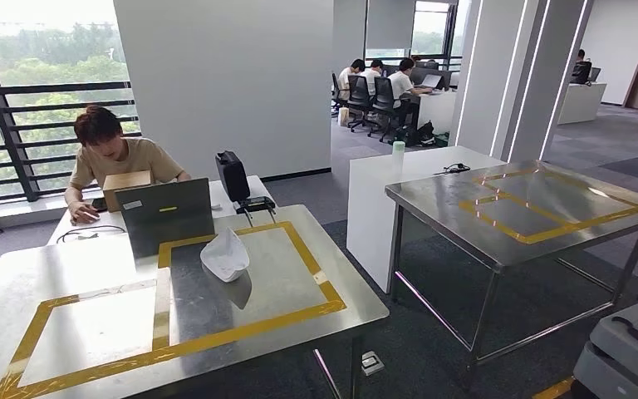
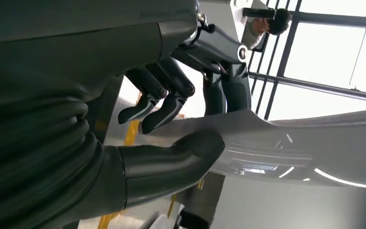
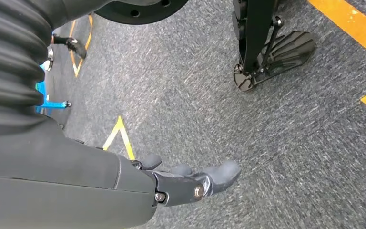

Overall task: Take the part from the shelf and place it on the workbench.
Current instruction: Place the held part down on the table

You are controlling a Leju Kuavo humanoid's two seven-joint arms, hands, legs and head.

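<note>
Head view: the part [image 1: 225,253] lies on the near surface [image 1: 17,283], inside the yellow tape [image 1: 249,328] frame and just in front of a laptop [image 1: 166,212]. It is a white shell, broad at the near end and narrowing to a tip. Its long axis runs away from the robot, and the tip points to the right of the laptop. It looks thin, light, fairly stiff and smooth, so probably slippery. The broad middle seems the safest place to hold it, thumb on one flank and fingers on the other, pressing gently.

Left wrist view: the left hand [image 2: 147,162] has its fingers [image 2: 164,107] part-curled over the thumb. A pale shiny band [image 2: 276,143] runs out from between them. I cannot tell whether it is pinched or just lies behind the fingers.

Right wrist view: the right hand [image 3: 171,183] hangs over grey carpet [image 3: 267,143]. Its fingers [image 3: 221,172] are loosely extended and hold nothing, and the part is nowhere near them
</note>
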